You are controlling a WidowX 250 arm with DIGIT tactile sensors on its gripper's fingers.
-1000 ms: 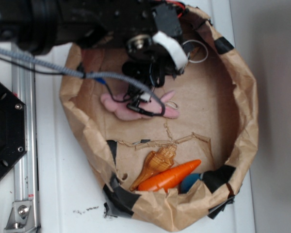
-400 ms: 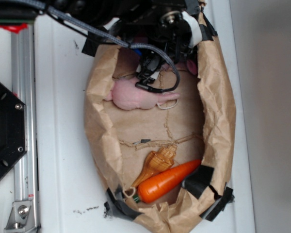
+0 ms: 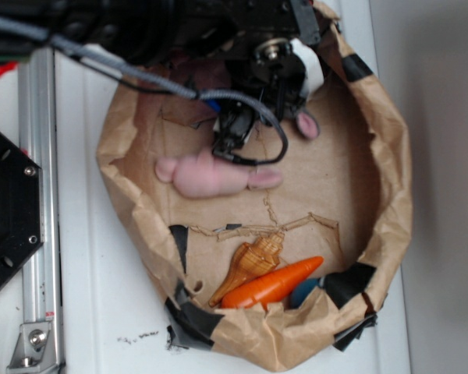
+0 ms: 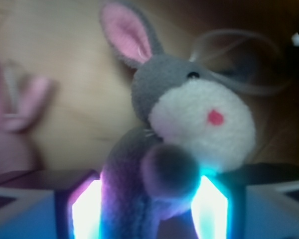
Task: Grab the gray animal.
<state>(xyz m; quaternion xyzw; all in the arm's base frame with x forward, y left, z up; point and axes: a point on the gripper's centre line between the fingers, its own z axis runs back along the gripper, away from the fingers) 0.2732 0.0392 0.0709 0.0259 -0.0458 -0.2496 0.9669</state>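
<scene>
Brown paper basin (image 3: 378,167) on white tabletop (image 3: 86,312). Between glowing fingers (image 4: 87,211), gray animal (image 4: 189,129) pinched at body; gripper (image 4: 147,209) narrowly closed. Grab apparently done, lift-out possibly left.

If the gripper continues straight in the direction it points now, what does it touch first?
The gray plush animal already sits between the fingers of the gripper. Beyond it, the brown paper bag floor probably comes next, though depth is unclear.
</scene>
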